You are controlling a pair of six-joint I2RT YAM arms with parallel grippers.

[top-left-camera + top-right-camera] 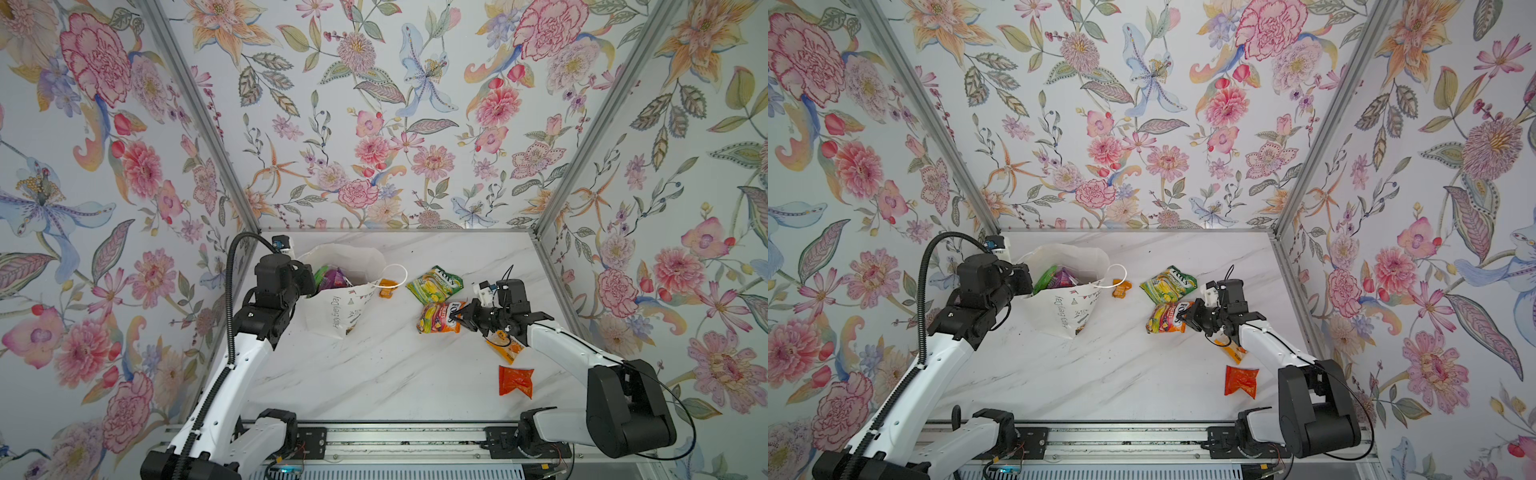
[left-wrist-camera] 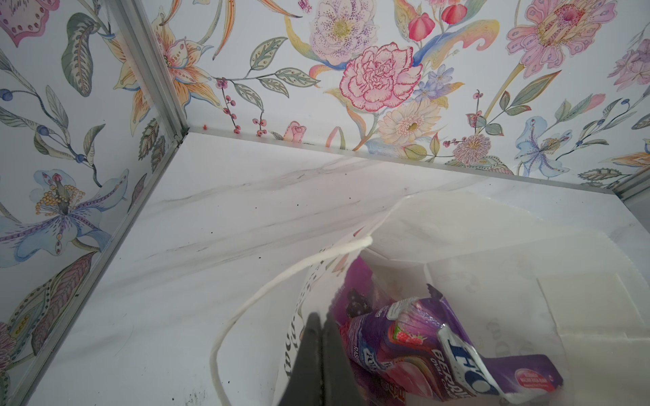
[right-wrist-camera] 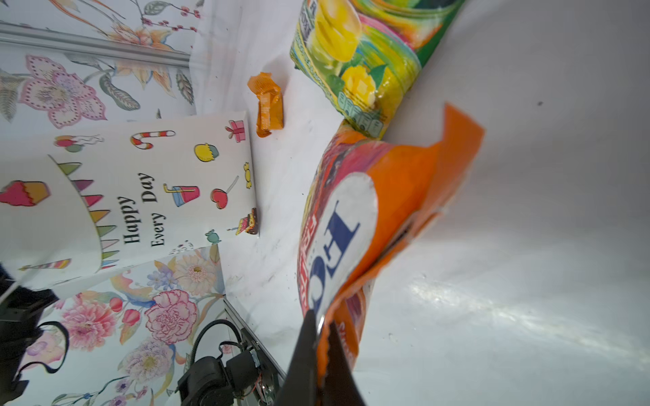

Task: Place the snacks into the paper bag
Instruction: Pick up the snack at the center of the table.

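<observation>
Slippage threatens: the right arm's fingers pinch only an edge of the glossy orange plastic FOX'S packet, right of centre in both top views. The left arm's fingers clamp the rim of the white paper bag, left of centre; a dangling packet could snag it.

Three walls close the booth in both top views: a back wall and two side walls, all papered with large pink, orange and blue flowers on pale grey. Aluminium posts run down the corners. At lower centre lies a white, marble-veined worktop, flecked with dark specks, perhaps dirt. A metal rail crosses the bottom of the frame, with a slatted grille below it. The light is soft and even.
</observation>
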